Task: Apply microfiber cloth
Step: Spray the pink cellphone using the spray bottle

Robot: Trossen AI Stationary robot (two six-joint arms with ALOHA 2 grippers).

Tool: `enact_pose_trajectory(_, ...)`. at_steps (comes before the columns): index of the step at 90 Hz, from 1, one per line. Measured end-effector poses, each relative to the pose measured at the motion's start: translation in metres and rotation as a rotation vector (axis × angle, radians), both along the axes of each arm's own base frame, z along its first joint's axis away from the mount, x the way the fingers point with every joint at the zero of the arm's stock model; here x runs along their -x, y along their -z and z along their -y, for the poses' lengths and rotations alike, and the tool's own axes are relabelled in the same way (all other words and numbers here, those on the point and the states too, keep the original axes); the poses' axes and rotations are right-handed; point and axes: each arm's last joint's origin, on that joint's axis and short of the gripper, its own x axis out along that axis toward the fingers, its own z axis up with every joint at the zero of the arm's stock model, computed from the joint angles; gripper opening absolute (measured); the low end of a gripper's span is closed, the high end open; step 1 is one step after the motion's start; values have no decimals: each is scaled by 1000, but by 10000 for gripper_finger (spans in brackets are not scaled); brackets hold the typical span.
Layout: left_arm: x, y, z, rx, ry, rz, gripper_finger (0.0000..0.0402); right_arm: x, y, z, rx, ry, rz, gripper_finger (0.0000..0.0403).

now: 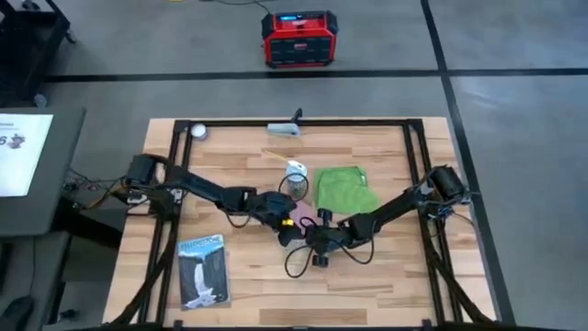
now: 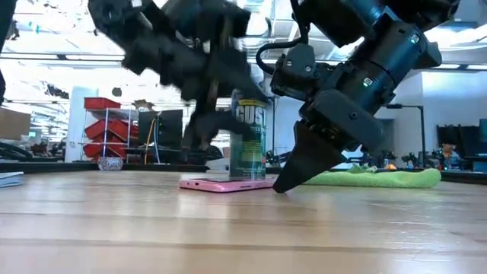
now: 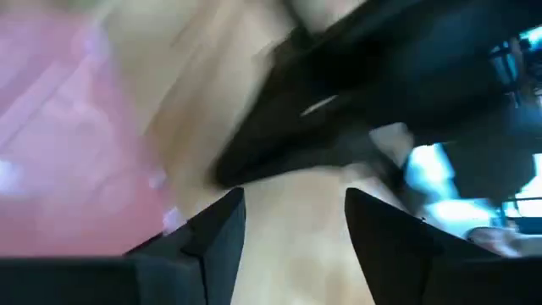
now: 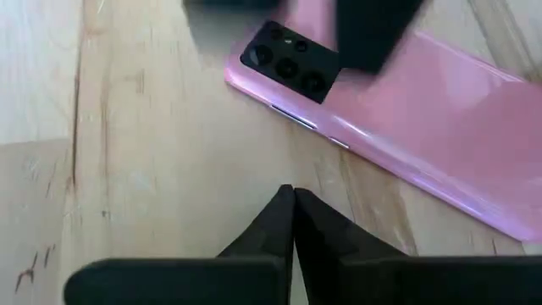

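**Hands meet over pink phone**

Pressed-together fingers of the right hand (image 4: 292,212) touch the desk (image 4: 152,152) just beside the pink phone (image 4: 423,144), camera cluster visible only here. Left hand (image 3: 292,224) hangs spread. Overhead, the microfiber cloth (image 1: 344,188) lies flat behind them, long axis running parallel to the desk's front.

Left gripper (image 3: 292,229) fingers parted, right gripper (image 4: 293,222) pinched closed — tips low, mid-table.

I see a wooden surface (image 1: 386,276) carrying a green microfiber cloth (image 1: 344,188) right of centre. A pink phone (image 1: 300,214) lies mid-frame, a booklet (image 1: 202,269) lower left, a white cup (image 1: 197,131) upper left.
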Motion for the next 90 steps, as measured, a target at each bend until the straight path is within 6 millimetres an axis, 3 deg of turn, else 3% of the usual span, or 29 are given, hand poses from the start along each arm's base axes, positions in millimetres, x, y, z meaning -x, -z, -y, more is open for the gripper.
enact_pose_trajectory(15,17,-25,-6,-163,-61,-46,183,1,0,-1,-3,-6,-3,0)
enact_pose_trajectory(30,33,-9,-17,-269,-94,-290,183,1,1,-1,-12,-13,-10,0)
enact_pose_trajectory(54,33,5,-34,-362,-163,-367,160,0,-1,-1,-5,-26,-4,0)
enact_pose_trajectory(77,27,31,-33,-386,-125,-428,110,-12,-15,-5,60,-87,12,0)
enact_pose_trajectory(90,27,25,-33,-449,-116,-404,36,-19,-29,-6,105,-86,51,0)
